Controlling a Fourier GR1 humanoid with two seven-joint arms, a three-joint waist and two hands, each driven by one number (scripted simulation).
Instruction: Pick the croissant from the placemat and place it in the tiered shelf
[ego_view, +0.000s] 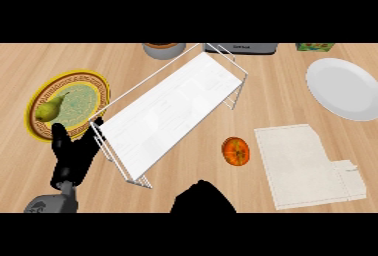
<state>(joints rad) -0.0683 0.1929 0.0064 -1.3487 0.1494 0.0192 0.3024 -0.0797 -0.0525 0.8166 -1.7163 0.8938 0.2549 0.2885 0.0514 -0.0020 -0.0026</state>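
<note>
Open and upright, my black left hand (71, 157) shows at the lower left of the frame, its fingers (57, 134) relaxed and pointing up the picture and spread a little, holding nothing. Its grey forearm (52, 201) comes in from the lower edge. The fingertips lie over the lower rim of the round yellow-rimmed patterned plate (102, 86), which carries a green pear (48, 108). The thumb side is just beside the near corner of the white wire tiered shelf (177, 105).

My right hand (203, 198) is only a dark shape at the bottom centre, to the right of the shelf's near end. Whether it is spread or closed round something I cannot tell.

The off-white cloth placemat (303, 165) lies at the lower right on the light wooden counter (184, 165), and nothing rests on it. The croissant shows nowhere in this view; whether the dark right hand hides it I cannot tell. A round orange fruit (236, 151) sits just left of the placemat, and a plain white round plate (345, 90) lies at the upper right.
</note>
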